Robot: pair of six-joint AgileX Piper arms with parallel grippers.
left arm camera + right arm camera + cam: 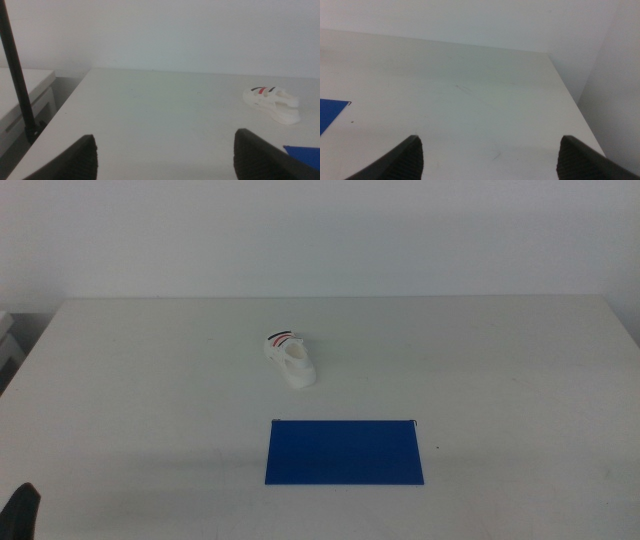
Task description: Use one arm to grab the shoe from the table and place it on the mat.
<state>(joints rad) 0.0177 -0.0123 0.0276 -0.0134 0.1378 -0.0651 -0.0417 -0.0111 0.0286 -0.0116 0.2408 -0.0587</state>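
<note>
The small white shoe (290,360), with black and red stripes on its strap, lies on the white table (120,380) just behind the deep blue mat (345,452). In the left wrist view the shoe (272,102) lies far ahead of my left gripper (165,150), and a corner of the mat (306,155) shows. The left gripper is open and empty. In the middle view only its tip (22,512) shows, at the bottom left corner. My right gripper (487,152) is open and empty over the table's right part. A corner of the mat (329,115) shows in the right wrist view.
A black pole (15,75) and a low white side unit (27,95) stand beyond the table's left edge. A white wall runs behind the table. The table's right edge (570,90) is close to the right gripper.
</note>
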